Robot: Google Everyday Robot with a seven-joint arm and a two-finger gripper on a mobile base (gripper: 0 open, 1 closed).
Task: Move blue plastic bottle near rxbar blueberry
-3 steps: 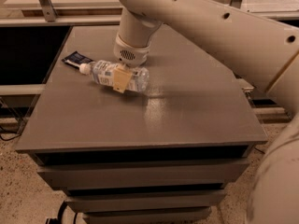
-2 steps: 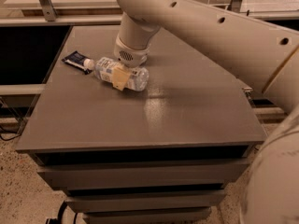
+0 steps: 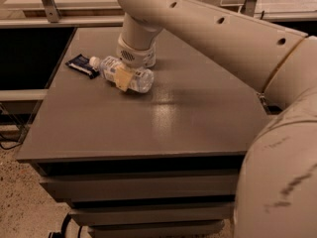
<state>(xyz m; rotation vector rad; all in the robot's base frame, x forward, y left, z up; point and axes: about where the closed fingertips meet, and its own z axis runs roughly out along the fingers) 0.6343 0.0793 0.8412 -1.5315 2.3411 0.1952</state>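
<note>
Gripper [image 3: 128, 73] at table's [image 3: 173, 118] far left, fingers [image 3: 123, 78] opening around the blue plastic bottle [image 3: 141, 79] lying on its side; I see its cap [image 3: 94, 61] just beside the rxbar blueberry [image 3: 81, 65].

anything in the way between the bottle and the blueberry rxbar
Nothing visible does. Near the far left corner of the grey table, the gripper is releasing the clear plastic bottle with a white cap, which lies on its side. Its cap end lies right beside the flat dark navy snack bar wrapper.
</note>
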